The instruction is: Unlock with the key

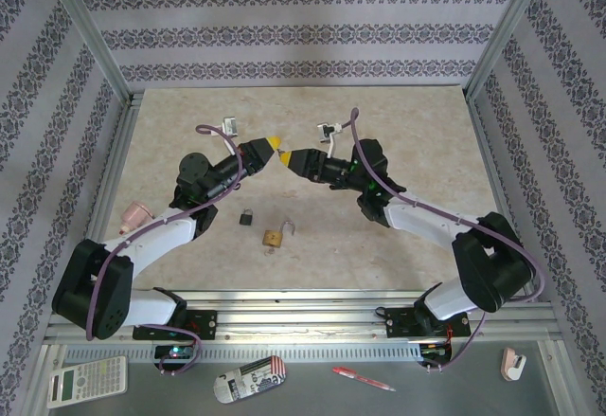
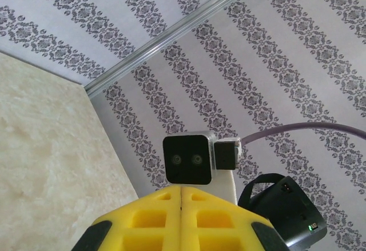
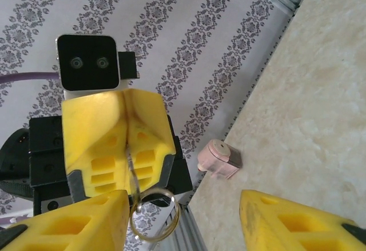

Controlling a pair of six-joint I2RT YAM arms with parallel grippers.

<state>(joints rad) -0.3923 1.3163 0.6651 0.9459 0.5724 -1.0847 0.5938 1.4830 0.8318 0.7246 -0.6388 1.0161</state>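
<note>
Beige stone-look table (image 1: 417,141), striped wallpaper (image 1: 303,27) behind: the key (image 3: 131,171), judged thin, stiff, light and slick (its ring (image 3: 176,216) dangles below), hangs above the table's middle, best pinched flat across the bow. Jaws: the left gripper (image 3: 127,148) is closed on the key; the right gripper (image 3: 184,219), just right of it, stands well open, holding nothing.

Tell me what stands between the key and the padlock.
Nothing visible does. The left gripper holds the key in the air; the padlock lies on the table nearer the arm bases, a small black block beside it, apart.
</note>
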